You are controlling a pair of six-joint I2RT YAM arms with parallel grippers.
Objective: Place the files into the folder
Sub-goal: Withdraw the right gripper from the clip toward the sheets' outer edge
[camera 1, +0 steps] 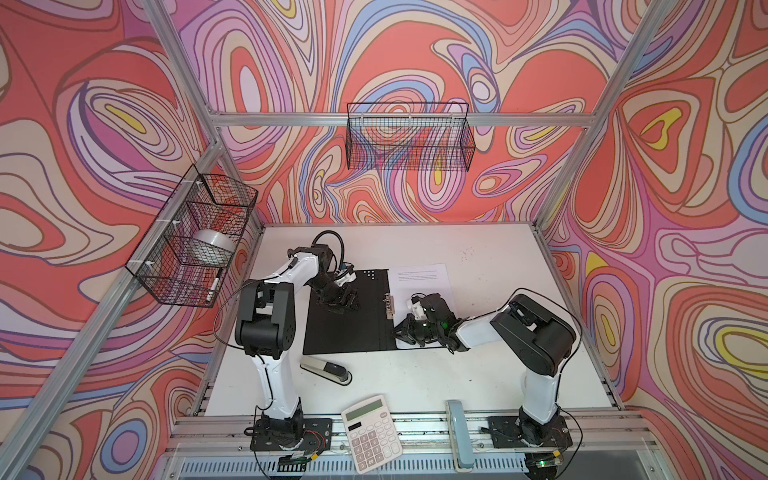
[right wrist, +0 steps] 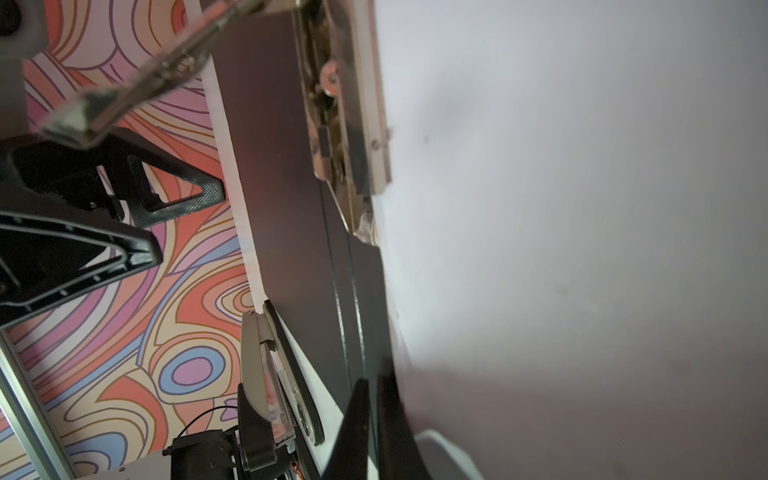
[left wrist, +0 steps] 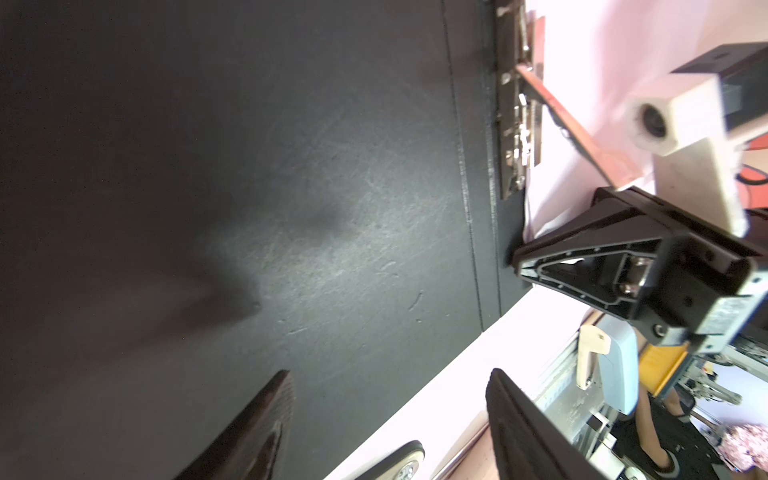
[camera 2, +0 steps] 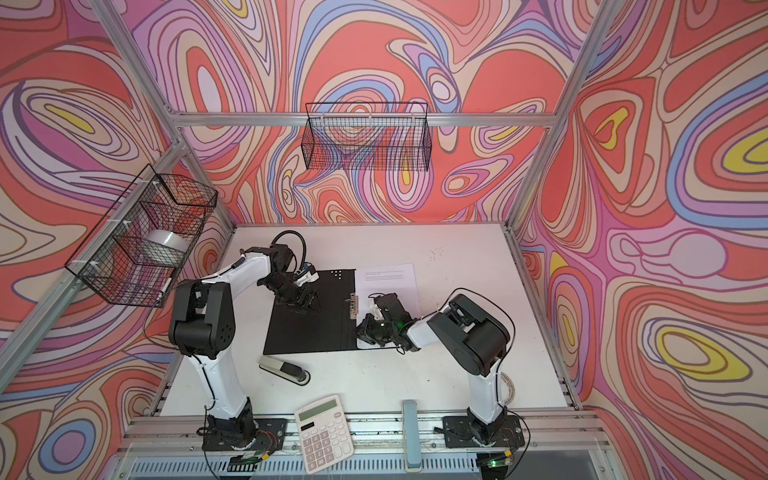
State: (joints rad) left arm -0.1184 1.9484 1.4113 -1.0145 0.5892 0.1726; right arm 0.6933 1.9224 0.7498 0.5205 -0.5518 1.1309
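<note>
Tabletop [camera 1: 490, 365]: files [camera 1: 419, 278] beneath right end effector [camera 1: 401, 330]

Paper sheet [camera 1: 419, 282]: few lines of black print, too small to read. Calculator [camera 1: 371, 432] key marks blurred. Stapler [right wrist: 255, 357] side lettering illegible

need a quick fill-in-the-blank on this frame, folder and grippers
1. The folder lies open, its ___ inside facing up.
2. In both top views the files lie on the folder half to the ___ of the metal clip.
3. The left gripper is over the bare half, jaws ___.
4. The right gripper, by the files' near edge, has its jaws ___.
Missing: black; right; open; shut
</note>
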